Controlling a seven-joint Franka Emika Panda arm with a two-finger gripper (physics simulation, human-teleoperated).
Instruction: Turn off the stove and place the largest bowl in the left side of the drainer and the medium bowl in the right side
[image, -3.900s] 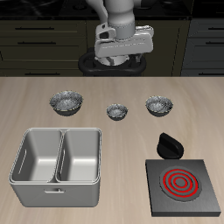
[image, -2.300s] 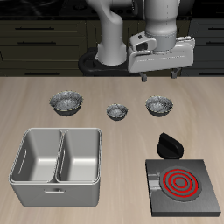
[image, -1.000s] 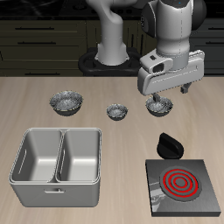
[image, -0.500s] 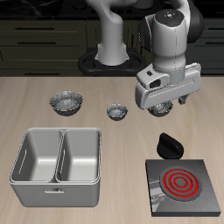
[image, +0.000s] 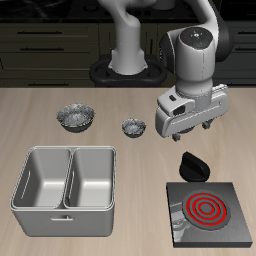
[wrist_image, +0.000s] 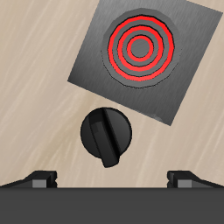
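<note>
The stove (image: 208, 212) sits near the table's front edge, its coil rings glowing red. It also shows in the wrist view (wrist_image: 140, 52). Its black knob (image: 193, 165) lies just behind it, and the wrist view shows the knob (wrist_image: 107, 136) directly under the hand. My gripper (image: 192, 130) hangs open and empty above the knob; both fingertips (wrist_image: 42, 178) show wide apart. The largest bowl (image: 76, 118) and a tiny bowl (image: 134, 127) stand farther back. The medium bowl is hidden behind my hand. The drainer (image: 64, 209) stands near the front, both compartments empty.
Dark cabinets run behind the table's back edge, where the robot's base stands. Bare wood lies between the drainer and the stove.
My gripper has come down and forward from above the bowl row toward the knob. It now covers the medium bowl. Bowls, drainer and stove have not moved.
</note>
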